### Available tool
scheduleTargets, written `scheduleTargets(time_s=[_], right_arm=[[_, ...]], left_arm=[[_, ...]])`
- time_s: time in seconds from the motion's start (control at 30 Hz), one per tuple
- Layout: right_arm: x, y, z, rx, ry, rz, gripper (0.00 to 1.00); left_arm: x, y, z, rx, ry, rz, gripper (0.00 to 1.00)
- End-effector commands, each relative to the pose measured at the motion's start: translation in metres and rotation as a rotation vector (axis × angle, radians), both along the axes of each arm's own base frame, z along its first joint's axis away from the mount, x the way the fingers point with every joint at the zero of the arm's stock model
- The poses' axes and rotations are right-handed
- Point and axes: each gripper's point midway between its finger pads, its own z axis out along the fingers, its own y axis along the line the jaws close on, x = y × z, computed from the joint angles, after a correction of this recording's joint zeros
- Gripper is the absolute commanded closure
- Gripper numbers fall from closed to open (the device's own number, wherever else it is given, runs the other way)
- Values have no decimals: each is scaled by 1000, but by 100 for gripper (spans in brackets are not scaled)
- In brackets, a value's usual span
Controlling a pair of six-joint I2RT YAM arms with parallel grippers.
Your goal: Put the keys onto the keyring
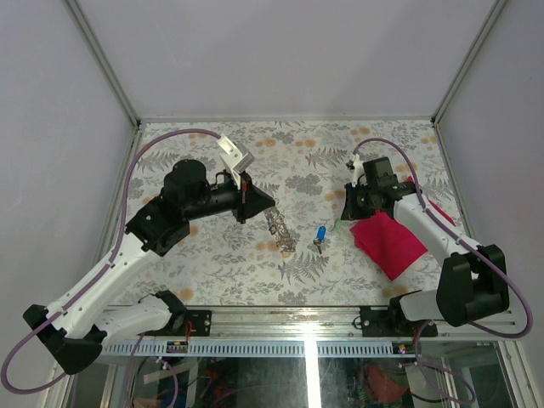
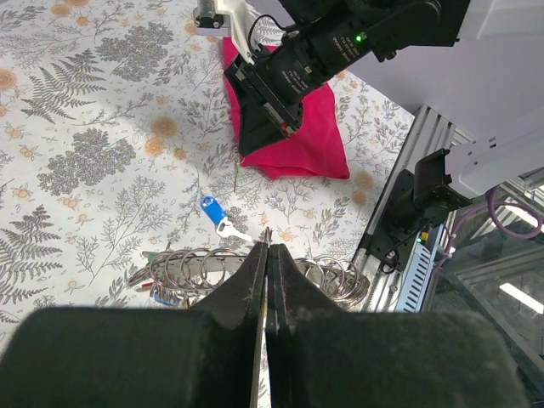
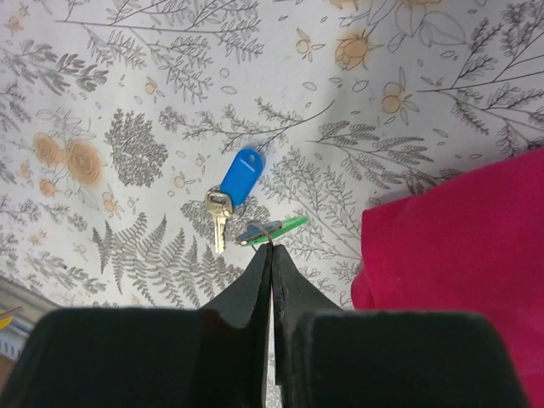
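Blue-headed key (image 3: 240,178): lying loose on bench (image 3: 476,51) just ahead of right jaws, pressed together, green-headed key held crosswise at their tips; keyring (image 2: 212,268) held crosswise in tips of left jaws, likewise pressed together.

The left pincer (image 2: 266,246) fills the bottom of the frame, its two black fingers pressed together. Their tips hold a tangled bundle of grey metal rings (image 2: 194,265) up above the fern-and-flower patterned desk (image 2: 85,153). Just beyond the bundle lies a small metal key with a bright blue plastic head (image 2: 210,209). Farther off, the right pincer (image 2: 245,146), a black closed wedge, hangs over the near edge of a crumpled red cloth (image 2: 310,140), with a thin green sliver (image 2: 235,176) beneath its tip.
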Motion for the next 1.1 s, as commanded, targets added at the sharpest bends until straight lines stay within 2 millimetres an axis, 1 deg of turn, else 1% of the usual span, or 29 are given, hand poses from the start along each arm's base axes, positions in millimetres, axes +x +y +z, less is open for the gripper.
scheduleTargets(time_s=[0.0, 0.1, 0.3, 0.37, 0.43, 0.53, 0.63, 0.8, 0.9, 0.93, 0.97, 1.07], right_arm=[[-13, 15, 24, 50, -8, 76, 100], [-30, 12, 17, -4, 50, 101, 100], [-61, -9, 5, -145, 186, 82, 100], [-65, -13, -1, -185, 214, 75, 100], [-64, -16, -8, -230, 242, 77, 100], [-57, -19, -24, -280, 268, 83, 100], [-42, -17, -35, -294, 254, 80, 100], [-19, -9, -48, -297, 238, 75, 100], [-7, -5, -52, -292, 210, 67, 100], [-3, -3, -51, -286, 197, 64, 100], [-1, -2, -57, -291, 208, 65, 100], [6, 1, -62, -277, 193, 62, 100]], left_arm=[[-2, -6, 36, -86, -73, -24, 100], [-1, -6, 35, -85, -72, -25, 100], [0, -10, 33, -85, -62, -37, 100], [0, -11, 33, -86, -61, -42, 100], [0, -12, 32, -87, -58, -46, 100], [0, -13, 33, -89, -54, -49, 100], [-1, -11, 34, -91, -57, -46, 100], [-2, -8, 35, -88, -57, -35, 100], [-3, -7, 35, -88, -58, -33, 100], [-3, -7, 36, -88, -58, -31, 100], [-3, -6, 36, -87, -58, -31, 100], [-4, -6, 36, -88, -57, -31, 100]])
